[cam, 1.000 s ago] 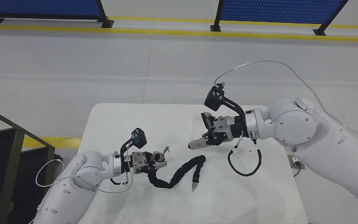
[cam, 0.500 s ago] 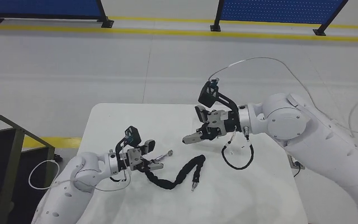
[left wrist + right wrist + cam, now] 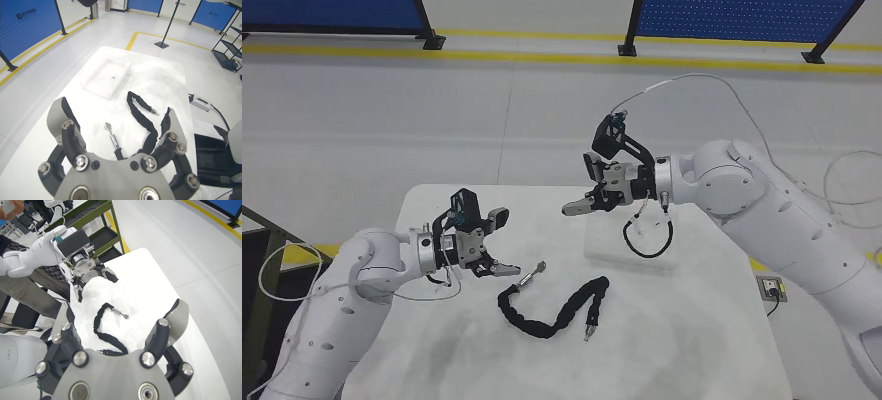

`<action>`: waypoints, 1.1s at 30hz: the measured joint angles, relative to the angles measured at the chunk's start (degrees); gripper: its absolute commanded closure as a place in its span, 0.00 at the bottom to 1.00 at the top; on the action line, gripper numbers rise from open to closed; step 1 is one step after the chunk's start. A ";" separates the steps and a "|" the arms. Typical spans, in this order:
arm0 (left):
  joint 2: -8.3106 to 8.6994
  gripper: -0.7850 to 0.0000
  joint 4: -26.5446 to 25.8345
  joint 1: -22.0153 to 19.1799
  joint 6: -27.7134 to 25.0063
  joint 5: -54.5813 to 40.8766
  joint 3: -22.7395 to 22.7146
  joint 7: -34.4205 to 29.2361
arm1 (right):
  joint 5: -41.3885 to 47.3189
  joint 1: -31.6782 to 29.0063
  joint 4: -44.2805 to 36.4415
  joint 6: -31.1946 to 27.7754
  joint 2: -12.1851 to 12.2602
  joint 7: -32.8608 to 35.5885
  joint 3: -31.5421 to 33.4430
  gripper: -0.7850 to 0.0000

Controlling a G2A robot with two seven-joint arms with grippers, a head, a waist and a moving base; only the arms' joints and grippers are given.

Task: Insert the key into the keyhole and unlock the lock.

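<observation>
A black fabric-sleeved chain lock [image 3: 554,312] lies in a loose curve on the middle of a white table [image 3: 692,340], well apart from every edge, with bare tabletop all round it. One end carries a metal barrel [image 3: 115,141] with a small silver key [image 3: 107,126] seated in its tip. The other end, a bare metal pin [image 3: 154,112], lies apart from the barrel.

The left gripper [image 3: 502,241] hovers just beside the key end, toward the table's left side, its jaws spread wide and holding nothing. Farther off, the right gripper [image 3: 121,305] hangs above the table's far half, near a shallow white tray [image 3: 124,65], its jaws likewise spread and empty.

The table has rounded corners. An olive metal rack [image 3: 267,250] stands close by its left edge, and a grey power box [image 3: 200,103] sits on the floor by its right edge. Beyond the far edge lies open pale floor, then a yellow line [image 3: 542,55] and blue panels [image 3: 332,12] on black stands. The panels bear dark lettering.
</observation>
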 measured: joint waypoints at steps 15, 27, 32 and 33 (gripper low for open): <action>3.77 0.00 -0.12 -5.56 0.00 -2.58 2.15 3.07 | -5.56 0.77 8.15 -7.85 -1.07 -3.01 1.63 0.00; 3.77 0.00 -0.12 -5.56 0.00 -2.58 2.15 3.07 | -5.56 0.78 8.15 -7.85 -1.07 -3.01 1.63 0.00; 3.70 0.00 0.42 -6.11 0.23 -0.65 1.81 3.91 | -7.42 -0.73 9.44 -10.46 -0.90 -6.27 3.04 0.00; 3.69 0.00 0.74 -6.79 0.06 0.16 1.70 4.34 | -7.42 -1.23 10.26 -12.40 -0.84 -7.64 3.50 0.00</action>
